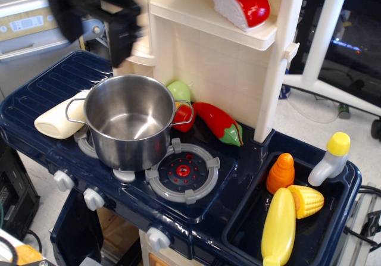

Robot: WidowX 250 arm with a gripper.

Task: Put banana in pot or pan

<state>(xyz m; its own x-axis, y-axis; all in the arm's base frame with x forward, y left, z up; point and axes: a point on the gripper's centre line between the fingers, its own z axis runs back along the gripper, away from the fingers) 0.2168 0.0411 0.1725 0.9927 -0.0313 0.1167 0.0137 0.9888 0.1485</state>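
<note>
A toy kitchen with a dark blue counter [53, 93] and a cream back wall fills the frame. At about ten o'clock from the centre, near the top edge, hangs the robot's black gripper [95, 19] — it is smeared by motion blur, so I cannot tell whether its fingers are wide, narrow or holding anything. It sits above the counter and just up from the pot, touching nothing that can be made out.

The pot [130, 120], shiny steel with straight sides and wire loop handles, stands upright on the left burner, at about nine o'clock from the centre. It is empty inside. A cream-white bottle-shaped toy [59, 120] lies on its side against the pot's nine o'clock side. At the pot's two o'clock, a green toy [180, 90] and a red toy [185, 118] are tucked behind its handle, and a red pepper [218, 123] lies beside them against the back wall. The right burner [183, 172], grey with a red centre, is bare.

The banana [278, 227] — long, smooth, plain yellow — lies in the sink basin [247, 233] at about five o'clock, well apart from the pot. A ridged corn cob [307, 201] touches its upper right side, an orange carrot-like toy [280, 172] stands just above it, and a grey bottle with a yellow cap [330, 157] leans at the basin's far corner. On the upper shelf, at one o'clock, rests a red-and-white wedge [243, 3].
</note>
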